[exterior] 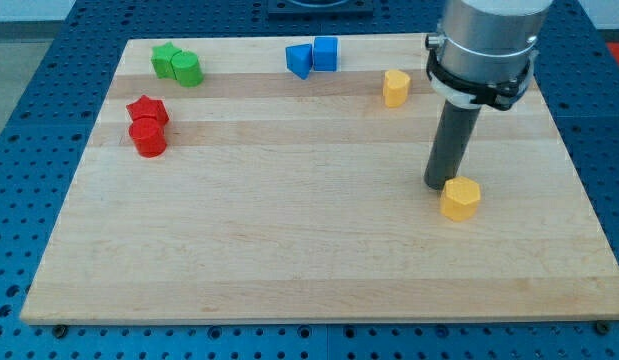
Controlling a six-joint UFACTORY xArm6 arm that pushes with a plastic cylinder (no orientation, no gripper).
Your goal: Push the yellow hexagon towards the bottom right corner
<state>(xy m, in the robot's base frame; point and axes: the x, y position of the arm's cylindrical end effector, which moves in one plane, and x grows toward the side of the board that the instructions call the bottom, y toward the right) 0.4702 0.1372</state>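
Observation:
The yellow hexagon (460,198) lies on the wooden board (289,250) at the view's right, a little below the middle. My tip (438,185) rests right at the hexagon's upper left edge, touching or nearly touching it. The dark rod rises from there to the grey arm body at the view's top right. A second yellow block (395,88), of unclear shape, sits near the top, to the left of the arm.
Two blue blocks (312,56) sit together at the top centre. A green star and a green cylinder (177,65) sit at the top left. A red star (147,110) and a red cylinder (148,138) sit at the left.

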